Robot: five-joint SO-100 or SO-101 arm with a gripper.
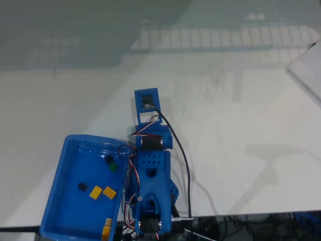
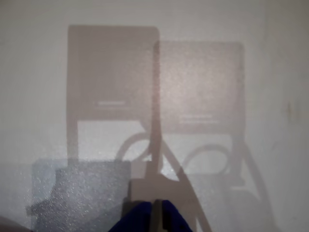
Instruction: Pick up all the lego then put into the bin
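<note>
The bin [image 1: 57, 193] is a glossy blue tray at the lower left of the fixed view, beside the folded blue arm [image 1: 152, 173]. Lego lies inside it: two yellow-orange bricks [image 1: 95, 192] [image 1: 109, 191] side by side, and a black brick [image 1: 82, 187] just left of them. Further back in the bin sit another dark piece [image 1: 108, 159] and a small green piece [image 1: 114, 165]. In the wrist view my gripper [image 2: 157, 218] shows as two blue fingertips at the bottom edge, shut, with nothing between them, above bare white table.
The white table [image 1: 225, 100] stretches wide behind and to the right of the arm. A pale sheet [image 1: 308, 70] lies at the far right edge. Black and red cables [image 1: 183, 160] trail along the arm toward the table's front edge.
</note>
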